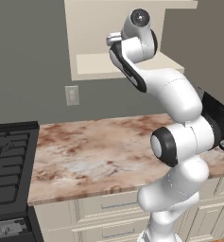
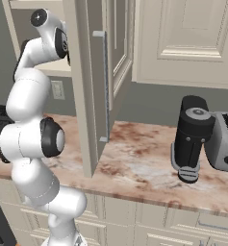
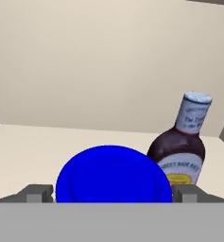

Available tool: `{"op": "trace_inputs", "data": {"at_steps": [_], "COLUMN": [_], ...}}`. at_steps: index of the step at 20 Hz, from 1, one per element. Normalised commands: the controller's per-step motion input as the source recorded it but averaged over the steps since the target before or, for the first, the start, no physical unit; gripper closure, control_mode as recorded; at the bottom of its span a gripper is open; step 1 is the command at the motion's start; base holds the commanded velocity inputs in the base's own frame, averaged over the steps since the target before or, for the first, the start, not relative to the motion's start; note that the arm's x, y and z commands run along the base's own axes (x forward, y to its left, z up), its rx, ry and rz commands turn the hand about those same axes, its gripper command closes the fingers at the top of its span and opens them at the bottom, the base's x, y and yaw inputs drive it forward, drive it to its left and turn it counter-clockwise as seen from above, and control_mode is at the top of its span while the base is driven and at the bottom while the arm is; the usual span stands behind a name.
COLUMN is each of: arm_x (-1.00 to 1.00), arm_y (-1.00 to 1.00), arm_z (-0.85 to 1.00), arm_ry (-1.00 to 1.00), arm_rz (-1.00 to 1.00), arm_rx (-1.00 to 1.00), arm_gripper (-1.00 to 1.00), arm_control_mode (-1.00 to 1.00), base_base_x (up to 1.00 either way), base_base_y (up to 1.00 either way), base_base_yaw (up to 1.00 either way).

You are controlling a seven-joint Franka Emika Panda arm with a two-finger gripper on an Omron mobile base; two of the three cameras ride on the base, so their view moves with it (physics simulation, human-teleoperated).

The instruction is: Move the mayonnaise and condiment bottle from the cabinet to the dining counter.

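Mayonnaise (image 3: 114,174), blue lid up, is seen low centre of the hand view on the cabinet (image 3: 19,151) shelf, flanked by the spread, unclenched fingers (image 3: 38,194) of the gripper (image 3: 112,194). Condiment bottle (image 3: 179,146) is noted upright just beside it, right of centre.

You see the mayonnaise (image 3: 114,174) by its round bright blue lid, close and low on the pale shelf of the open cabinet (image 3: 108,66). The bottle (image 3: 179,146), dark brown with a blue-grey neck and yellowish label, stands upright just beside and behind it.
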Motion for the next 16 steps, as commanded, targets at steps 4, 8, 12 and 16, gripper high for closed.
{"op": "trace_inputs", "data": {"at_steps": [4, 8, 12, 16], "arm_x": [0.0, -0.09, -0.8, -1.0], "arm_y": [0.0, 0.0, 0.0, 0.0], "arm_z": [-0.04, -0.09, 0.0, 0.0], "arm_ry": [0.02, 0.03, -0.08, -0.14], "arm_rz": [0.0, 0.0, 0.02, 0.01], "arm_rx": [0.0, 0.0, 0.02, 0.04], "arm_gripper": [1.0, 1.0, 1.0, 1.0], "arm_control_mode": [-1.0, -1.0, -1.0, -1.0], "base_base_x": [0.0, 0.0, 0.0, 0.0], "base_base_y": [0.0, 0.0, 0.0, 0.0], "base_base_yaw": [0.0, 0.0, 0.0, 0.0]}}
